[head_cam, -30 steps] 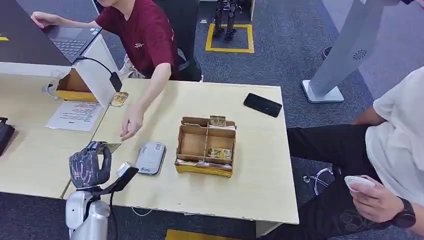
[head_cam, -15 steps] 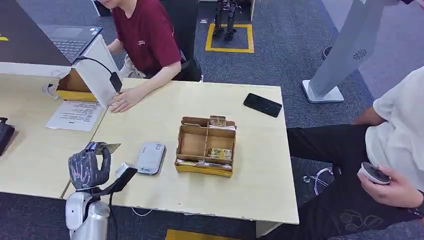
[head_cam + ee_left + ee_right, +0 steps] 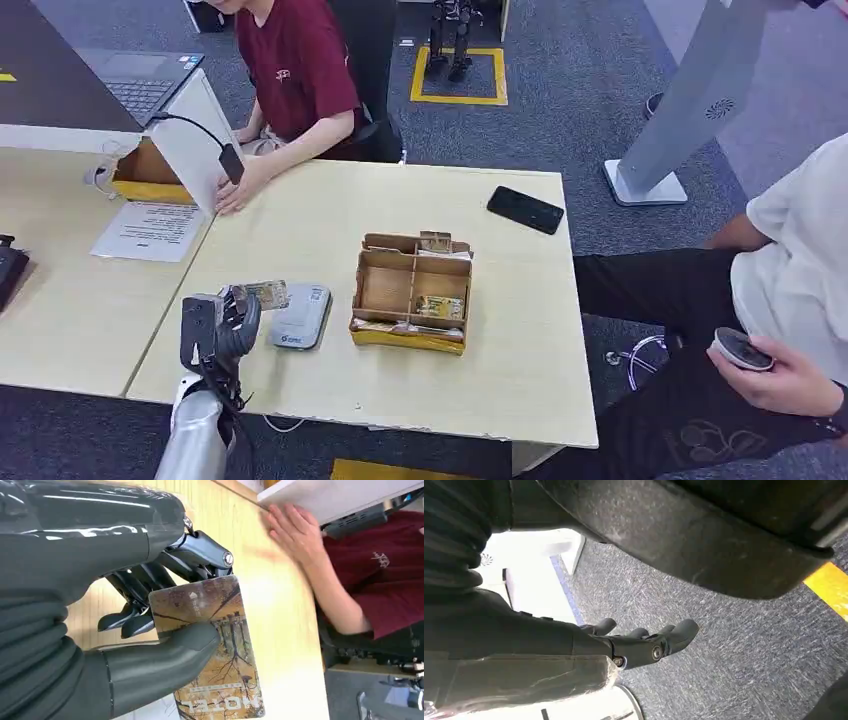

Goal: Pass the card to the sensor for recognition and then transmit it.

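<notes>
- Two pale wooden tables [image 3: 300, 215] stand edge to edge and bear everything else; a person in a dark red shirt [image 3: 296, 70] sits at the far side with one hand resting on the tabletop beside a tilted white panel [image 3: 192, 140].
- At the right edge a second person in a white shirt [image 3: 800, 270] sits holding a small round dark object [image 3: 740, 349].
- One open cardboard box [image 3: 411, 292] with inner dividers sits near the middle of the near table. Its large left compartment looks bare, a right-hand compartment holds a small stack of patterned cards [image 3: 439, 306], another card stands upright at the back wall, and a narrow front slot holds something flat that I cannot make out.
- A second, brown box [image 3: 150, 172] sits behind the white panel on the far left table; its contents are hidden.
- A printed sheet of paper [image 3: 152, 230] lies flat in front of that box.
- The grey sensor [image 3: 300, 315], a flat rounded reader, lies just left of the divided box.
- A black phone [image 3: 525, 210] lies near the far right corner, well apart from the rest.
- The left hand [image 3: 215, 328] grasps the card [image 3: 212, 645] between thumb and dark fingers [image 3: 150, 575]; in the head view the card hangs over the sensor's left end, and whether it touches I cannot tell. The card shows bare trees and the word "HOTEL".
- The right hand [image 3: 634, 642] hangs over grey carpet, its fingers loosely extended and holding nothing.
</notes>
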Controlling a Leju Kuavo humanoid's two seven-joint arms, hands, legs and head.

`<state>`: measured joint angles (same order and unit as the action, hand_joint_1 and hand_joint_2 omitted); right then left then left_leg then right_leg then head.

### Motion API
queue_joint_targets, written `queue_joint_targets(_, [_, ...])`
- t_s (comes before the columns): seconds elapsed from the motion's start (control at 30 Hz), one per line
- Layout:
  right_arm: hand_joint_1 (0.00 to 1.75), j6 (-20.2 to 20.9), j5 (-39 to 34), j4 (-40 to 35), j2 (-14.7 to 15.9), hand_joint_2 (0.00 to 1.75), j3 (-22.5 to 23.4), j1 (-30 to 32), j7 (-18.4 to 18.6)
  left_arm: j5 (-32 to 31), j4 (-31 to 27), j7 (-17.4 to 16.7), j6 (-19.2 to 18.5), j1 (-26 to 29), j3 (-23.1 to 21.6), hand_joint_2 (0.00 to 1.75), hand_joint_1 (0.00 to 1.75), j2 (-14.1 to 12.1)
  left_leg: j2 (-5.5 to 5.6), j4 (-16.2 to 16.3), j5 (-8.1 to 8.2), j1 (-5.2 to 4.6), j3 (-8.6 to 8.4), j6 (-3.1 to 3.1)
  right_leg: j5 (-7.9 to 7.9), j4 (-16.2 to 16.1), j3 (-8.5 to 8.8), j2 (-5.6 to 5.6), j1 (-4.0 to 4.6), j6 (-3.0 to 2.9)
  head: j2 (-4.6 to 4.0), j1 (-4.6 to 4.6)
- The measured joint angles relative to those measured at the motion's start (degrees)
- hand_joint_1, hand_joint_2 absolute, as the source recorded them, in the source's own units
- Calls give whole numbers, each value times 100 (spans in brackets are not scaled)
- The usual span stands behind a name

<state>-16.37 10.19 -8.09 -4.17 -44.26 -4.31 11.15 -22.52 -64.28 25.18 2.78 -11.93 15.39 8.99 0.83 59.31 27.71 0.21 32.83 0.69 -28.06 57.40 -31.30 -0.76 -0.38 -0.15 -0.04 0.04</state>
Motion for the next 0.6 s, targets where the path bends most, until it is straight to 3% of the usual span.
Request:
queue_joint_targets(0.3, [0, -15, -24, 4, 0, 175, -15, 2, 0, 152, 107, -65, -3, 20, -147, 175, 175, -197, -1, 0, -1, 1, -1, 0, 1, 0, 0, 1, 0, 0, 0, -2])
queue_joint_targets(0.43, [0, -18, -44, 4, 0, 175, -44, 1, 0, -205, 190, -181, 308, 15, -228, 175, 175, -276, -1, 0, -1, 1, -1, 0, 1, 0, 0, 0, 0, 0, 0, 0])
queue_joint_targets(0.6, [0, -18, -46, 4, 0, 175, -94, 1, 0, -325, 308, -184, 324, 16, -258, 175, 175, -330, -1, 0, -1, 0, 0, 0, 1, 0, 0, 0, 0, 0, 0, -2])
